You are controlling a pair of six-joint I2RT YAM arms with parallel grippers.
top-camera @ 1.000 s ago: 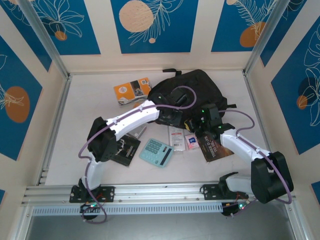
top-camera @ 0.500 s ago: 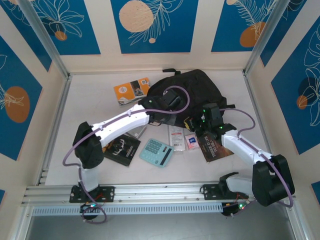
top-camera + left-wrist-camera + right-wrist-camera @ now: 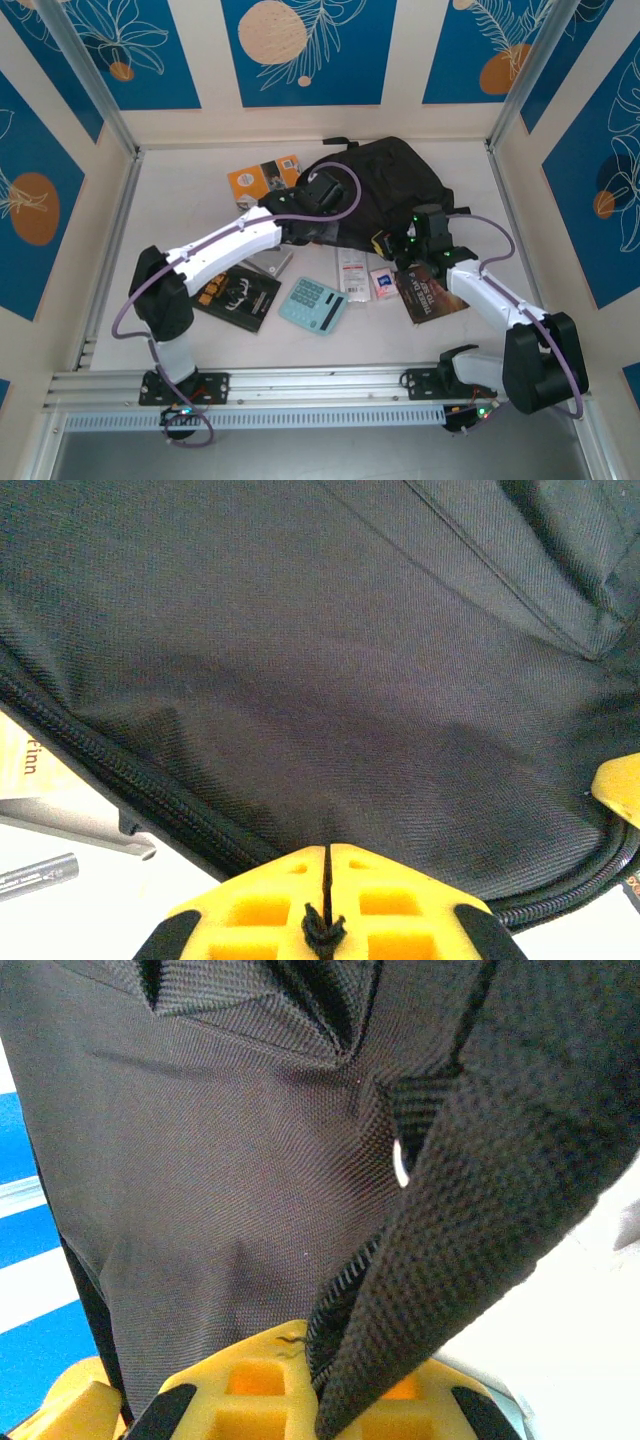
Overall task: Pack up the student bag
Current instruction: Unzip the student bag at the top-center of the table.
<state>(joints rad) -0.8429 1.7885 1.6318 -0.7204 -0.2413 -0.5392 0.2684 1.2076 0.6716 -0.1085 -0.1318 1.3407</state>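
The student bag lies by the far edge of the tabletop, right of centre, with an orange book just beside its left side. The left gripper is at the bag's left near rim, close to the zipper. Its yellow fingers are pressed together, with a thin black cord pinched in the seam, likely the bag's zipper pull. The right gripper sits at the bag's near edge, clamped on a thick black fabric band of the bag that rises between its fingers.
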